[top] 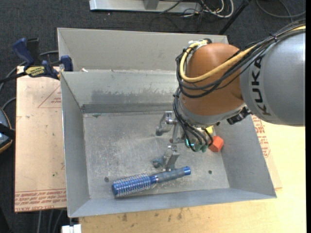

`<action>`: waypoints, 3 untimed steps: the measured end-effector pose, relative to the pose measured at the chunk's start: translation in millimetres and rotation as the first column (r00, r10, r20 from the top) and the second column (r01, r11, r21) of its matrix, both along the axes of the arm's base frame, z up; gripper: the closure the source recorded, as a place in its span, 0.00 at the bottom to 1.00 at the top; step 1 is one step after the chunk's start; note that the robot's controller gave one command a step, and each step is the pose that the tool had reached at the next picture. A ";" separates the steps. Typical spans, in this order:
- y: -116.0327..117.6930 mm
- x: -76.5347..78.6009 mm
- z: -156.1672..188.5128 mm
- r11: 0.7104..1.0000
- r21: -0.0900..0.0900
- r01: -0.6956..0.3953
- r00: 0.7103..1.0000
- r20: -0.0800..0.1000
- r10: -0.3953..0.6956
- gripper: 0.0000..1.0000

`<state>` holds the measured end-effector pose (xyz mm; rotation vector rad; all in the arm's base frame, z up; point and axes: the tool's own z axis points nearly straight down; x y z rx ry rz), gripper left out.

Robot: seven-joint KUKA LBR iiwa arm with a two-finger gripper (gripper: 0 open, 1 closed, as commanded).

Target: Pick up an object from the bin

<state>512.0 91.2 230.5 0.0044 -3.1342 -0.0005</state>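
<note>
The one camera sits high up and looks down into the grey bin [121,135] from a little toward its front edge, close enough that the bin takes up most of the view with some floor [29,13] around it, and the robot arm [286,81] reaches in from the right.

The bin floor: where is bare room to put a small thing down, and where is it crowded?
Bare: the floor in its left half, between the left wall and the gripper, above the blue hairbrush; also the right corner below the orange block. Crowded: around the gripper, just above the hairbrush's handle.
</note>
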 end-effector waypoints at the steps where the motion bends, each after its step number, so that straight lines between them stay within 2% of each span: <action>1: -18.7 -11.5 -143.0 0.996 -0.001 0.085 0.996 -0.001 -0.085 0.00; 2: -18.3 -9.5 -139.5 0.996 0.001 0.087 0.996 0.005 -0.087 1.00; 3: -28.1 -2.8 4.7 1.000 0.001 -0.001 1.000 0.016 0.001 1.00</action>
